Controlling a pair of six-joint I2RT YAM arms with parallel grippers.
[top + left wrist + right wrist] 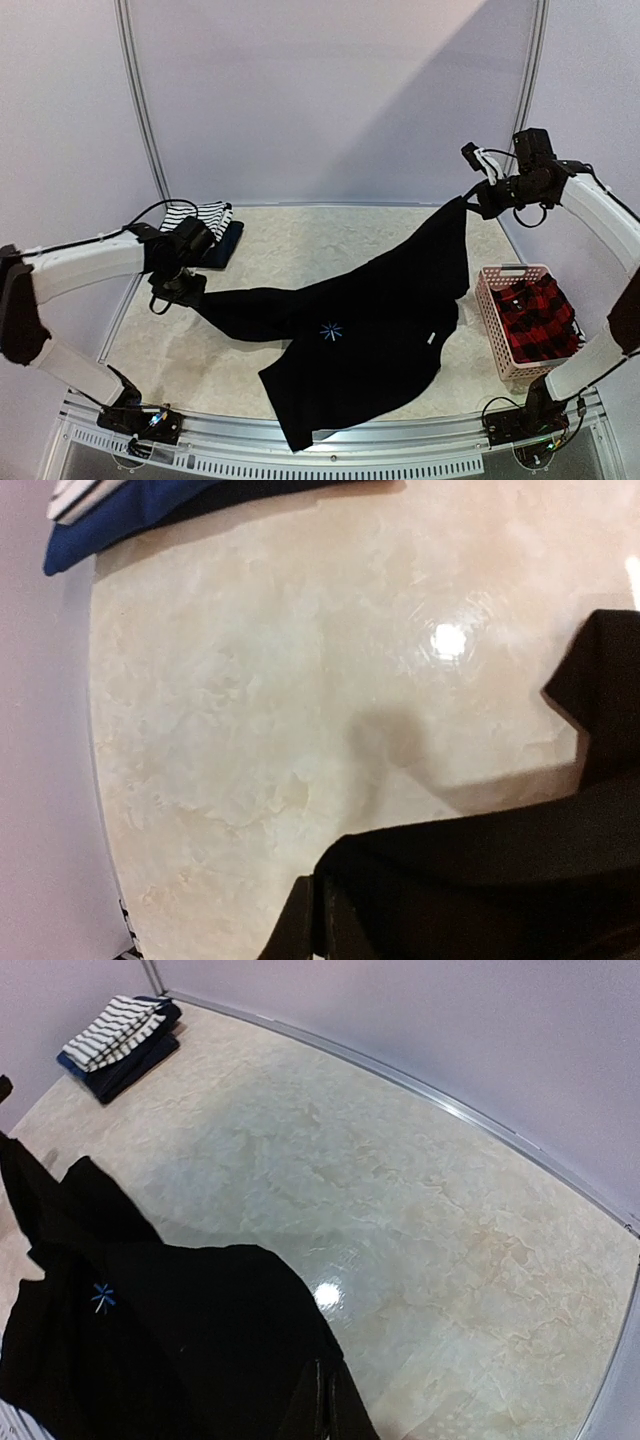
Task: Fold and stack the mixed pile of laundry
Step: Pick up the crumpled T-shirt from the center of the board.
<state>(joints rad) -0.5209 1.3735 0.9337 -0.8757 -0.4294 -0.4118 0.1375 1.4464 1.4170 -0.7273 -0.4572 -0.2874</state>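
The large black shirt [370, 320] with a small blue star mark [331, 331] hangs stretched between both grippers, its lower part draped over the table's front edge. My left gripper [190, 290] is shut on its left sleeve end, low over the table. My right gripper [478, 200] is shut on its other end, raised high at the back right. The shirt also shows in the left wrist view [500, 880] and the right wrist view [180, 1340]. The striped tank top [205, 215] lies folded on the navy piece [228, 245] at the back left. The red-black plaid shirt [538, 318] lies in the basket.
A pink slotted basket [490, 320] stands at the right front of the marble table [330, 235]. A raised metal rim runs round the table, with walls close behind and at both sides.
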